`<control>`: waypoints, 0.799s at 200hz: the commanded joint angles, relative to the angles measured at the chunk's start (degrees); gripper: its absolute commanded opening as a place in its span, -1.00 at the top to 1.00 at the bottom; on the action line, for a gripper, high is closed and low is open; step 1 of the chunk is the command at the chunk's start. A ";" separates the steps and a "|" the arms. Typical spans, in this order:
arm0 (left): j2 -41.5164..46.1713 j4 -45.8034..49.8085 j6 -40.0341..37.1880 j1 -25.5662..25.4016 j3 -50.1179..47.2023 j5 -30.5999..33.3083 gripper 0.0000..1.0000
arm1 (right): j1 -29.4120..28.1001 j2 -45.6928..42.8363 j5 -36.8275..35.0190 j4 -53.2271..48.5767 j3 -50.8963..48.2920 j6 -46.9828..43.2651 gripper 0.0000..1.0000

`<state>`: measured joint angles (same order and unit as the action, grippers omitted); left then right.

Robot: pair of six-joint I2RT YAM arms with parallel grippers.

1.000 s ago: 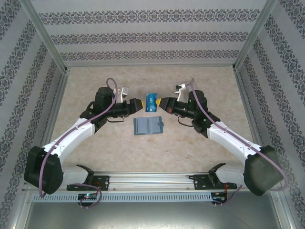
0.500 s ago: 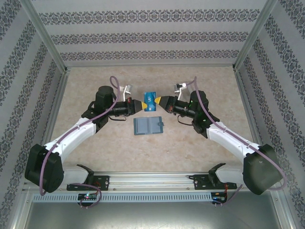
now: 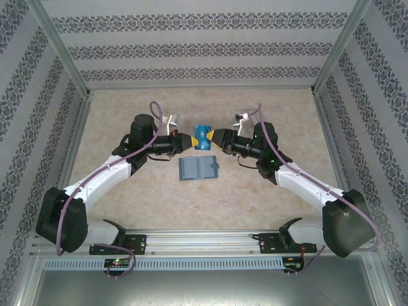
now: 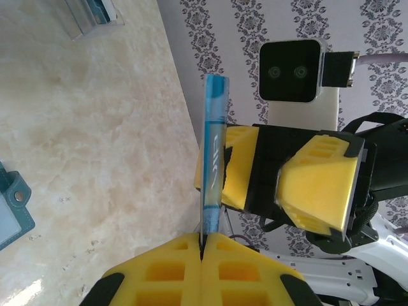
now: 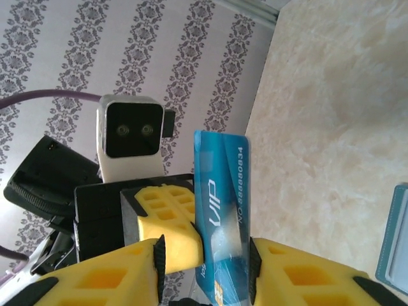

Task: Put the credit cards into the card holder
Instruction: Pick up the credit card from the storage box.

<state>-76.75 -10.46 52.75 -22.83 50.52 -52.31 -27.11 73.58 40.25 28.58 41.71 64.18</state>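
Note:
A blue credit card (image 3: 203, 136) marked VIP hangs in the air between the two grippers, beyond the card holder. My left gripper (image 3: 187, 141) is shut on one end of the card (image 4: 213, 153), seen edge-on above its yellow jaws (image 4: 204, 239). My right gripper (image 3: 215, 136) is open, its fingers on either side of the card's (image 5: 223, 191) width, with a gap showing at the left pad (image 5: 207, 255). The card holder (image 3: 198, 168) lies open on the table, grey-blue pockets up; its corner shows in both wrist views (image 4: 9, 210) (image 5: 396, 236).
The table (image 3: 159, 197) is beige. Patterned walls (image 3: 204, 48) close in the back and both sides. Both arms reach inward and meet at the middle of the table.
The left gripper has closed on the card and the right one has opened, and the left wrist has turned. The card holder has not moved.

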 commanded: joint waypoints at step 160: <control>-0.97 22.79 -9.37 1.20 1.16 17.08 -0.34 | 3.91 13.86 10.95 -5.41 -1.24 -14.15 1.00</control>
<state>-77.91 -2.61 49.91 -22.50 51.00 -46.19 -23.73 82.74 49.74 29.89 40.84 58.89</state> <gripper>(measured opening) 0.658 0.040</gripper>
